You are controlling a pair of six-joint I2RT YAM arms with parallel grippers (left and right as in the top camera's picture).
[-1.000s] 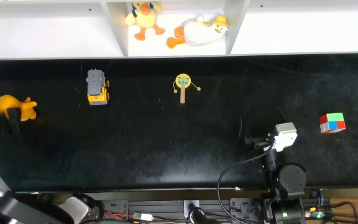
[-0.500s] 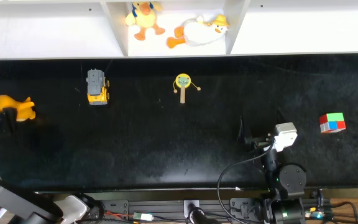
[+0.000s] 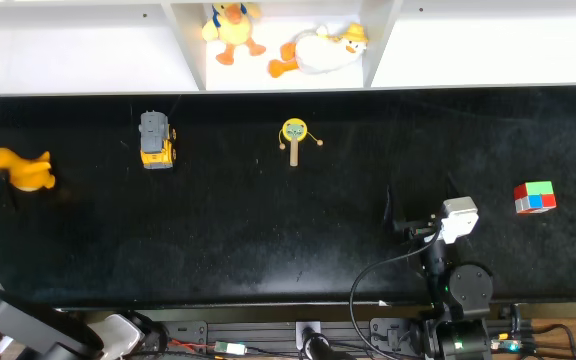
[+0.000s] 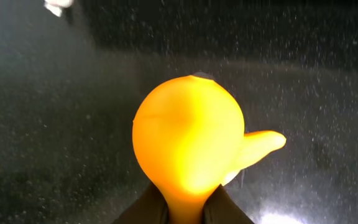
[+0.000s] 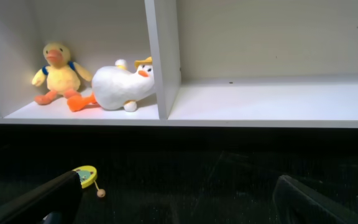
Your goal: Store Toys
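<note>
An orange rubber toy point(image 3: 25, 169) with a round body and a pointed tail hangs at the table's far left. My left gripper point(image 3: 1, 178) is shut on its left end. In the left wrist view the orange toy point(image 4: 188, 140) bulges above the two fingers of my left gripper point(image 4: 188, 200), with the black table beneath. My right gripper point(image 3: 404, 226) is raised above the table at the middle right, open and holding nothing. Its fingers point(image 5: 51, 193) stand wide apart around my right gripper's middle point(image 5: 179, 186), facing the shelf.
On the black table stand a yellow-grey toy truck point(image 3: 155, 138), a small rattle drum point(image 3: 295, 135) and a coloured cube point(image 3: 534, 197). The white shelf point(image 3: 288, 75) at the back holds a yellow plush duck point(image 3: 231, 28) and a white plush goose point(image 3: 323, 48) in its middle bay.
My left arm has shifted only slightly and the orange toy in its gripper has crept slightly up the picture. The right arm has not moved.
</note>
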